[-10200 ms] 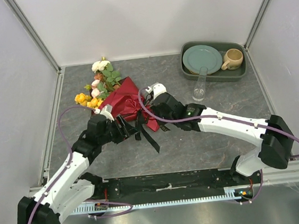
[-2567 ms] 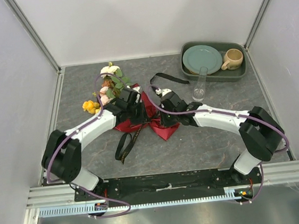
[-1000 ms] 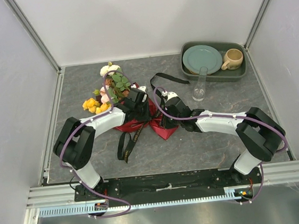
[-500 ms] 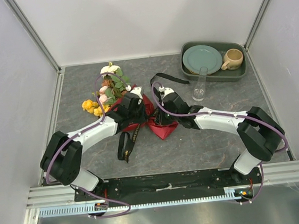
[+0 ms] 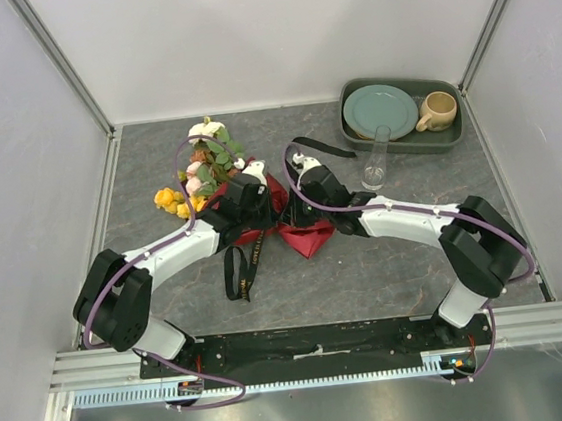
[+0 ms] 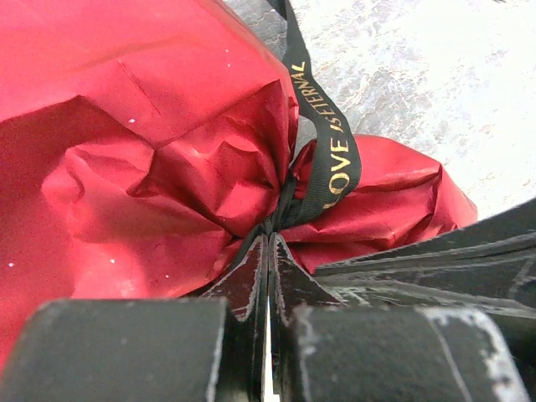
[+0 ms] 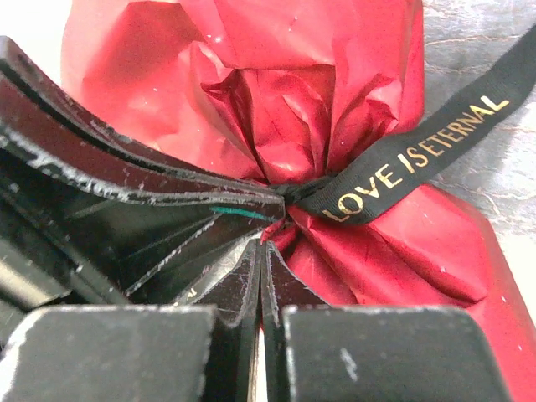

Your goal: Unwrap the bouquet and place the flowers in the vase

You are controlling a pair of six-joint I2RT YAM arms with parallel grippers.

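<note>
Left end effector (image 6: 268,241) pinches the gold-lettered black ribbon (image 6: 333,155) knotting the maroon paper-wrapped bouquet (image 6: 142,159); right end effector (image 7: 261,247), clenched shut, sits against that knot.

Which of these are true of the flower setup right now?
1. The left gripper and right gripper are shut at the ribbon knot. True.
2. The flowers stand in the vase. False: they lie in the red wrapping; the vase is empty.
3. The ribbon reads LOVE IS ETERNAL. True.
4. The mug sits on bare table. False: it sits in the tray beside the plate.
</note>
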